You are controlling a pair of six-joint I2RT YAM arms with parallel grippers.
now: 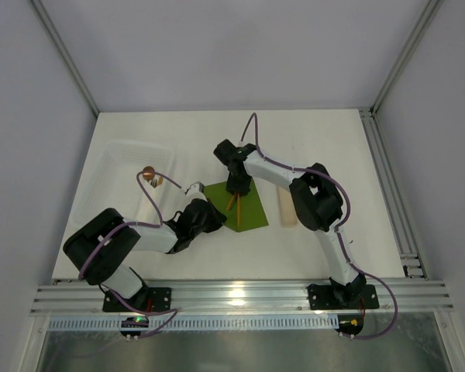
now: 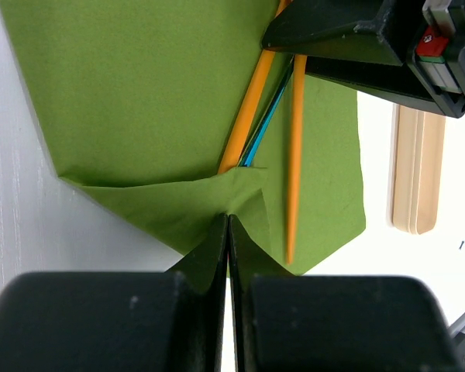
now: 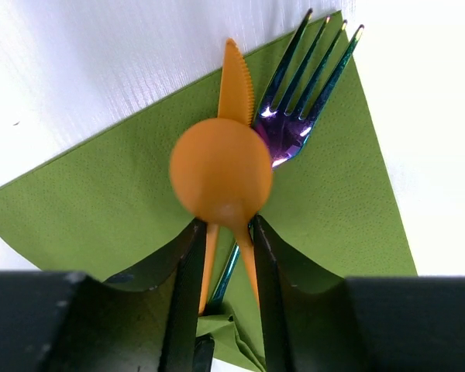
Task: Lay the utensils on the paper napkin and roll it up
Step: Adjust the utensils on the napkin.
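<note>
The olive-green paper napkin [image 1: 252, 211] [image 2: 155, 93] [image 3: 85, 209] lies flat in the middle of the table. On it rest the utensils [image 1: 234, 204]: an orange spoon [image 3: 221, 170], an orange knife [image 3: 234, 85] and an iridescent fork [image 3: 298, 116], handles side by side [image 2: 252, 101]. My right gripper [image 1: 239, 188] [image 3: 225, 226] stands over the handles with its jaws half closed round them, the pads touching the two orange ones. My left gripper [image 1: 207, 215] [image 2: 229, 222] is shut on the napkin's near corner, which is pinched up into a fold.
A clear plastic tray [image 1: 116, 159] stands at the left with small brown items [image 1: 151, 177] in it. A pale wooden narrow tray lies on the table right of the napkin. An aluminium rail [image 1: 391, 186] runs along the right edge.
</note>
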